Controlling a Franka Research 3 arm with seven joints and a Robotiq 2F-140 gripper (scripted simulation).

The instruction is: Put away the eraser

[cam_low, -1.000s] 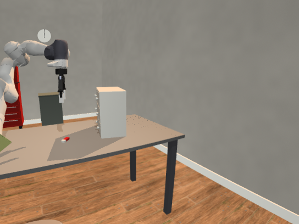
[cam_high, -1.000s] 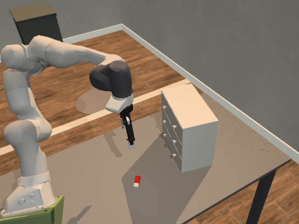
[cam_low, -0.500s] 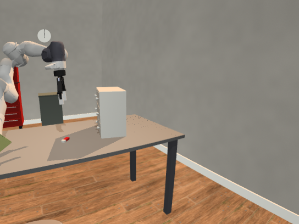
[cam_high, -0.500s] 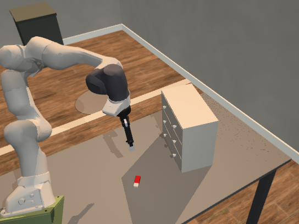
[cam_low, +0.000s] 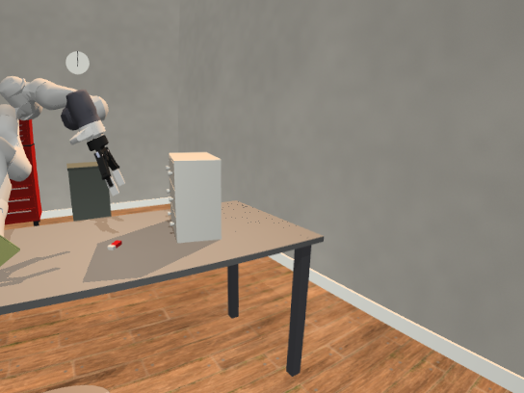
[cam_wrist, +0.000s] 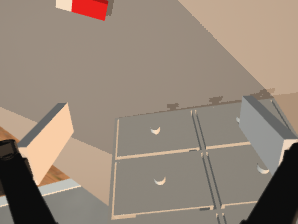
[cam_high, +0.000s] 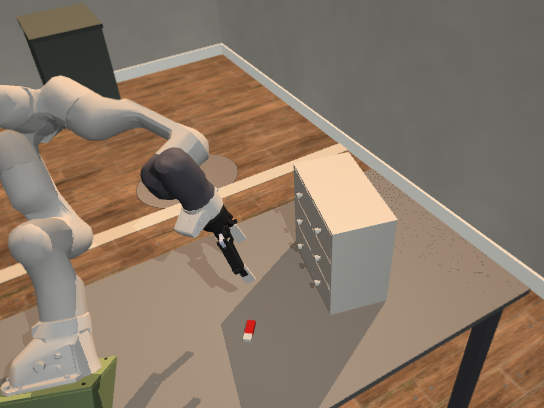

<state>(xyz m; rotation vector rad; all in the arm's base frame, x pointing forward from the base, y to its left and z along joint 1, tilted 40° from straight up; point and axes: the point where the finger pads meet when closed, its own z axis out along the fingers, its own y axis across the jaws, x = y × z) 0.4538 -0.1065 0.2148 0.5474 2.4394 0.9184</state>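
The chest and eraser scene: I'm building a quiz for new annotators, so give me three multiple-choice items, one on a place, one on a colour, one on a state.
1. Where does the eraser lie?
A. on top of the chest
B. on the table, in front of the chest's drawer side
C. on the floor

2. What colours is the eraser?
A. red and white
B. blue and white
C. all green

3. How do the chest's drawers stand?
A. one pulled far out
B. one taken out
C. all pushed in

Answers:
1 B, it rests on the table, apart from the chest.
2 A, the wrist view shows both colours.
3 C, every drawer front sits flush.
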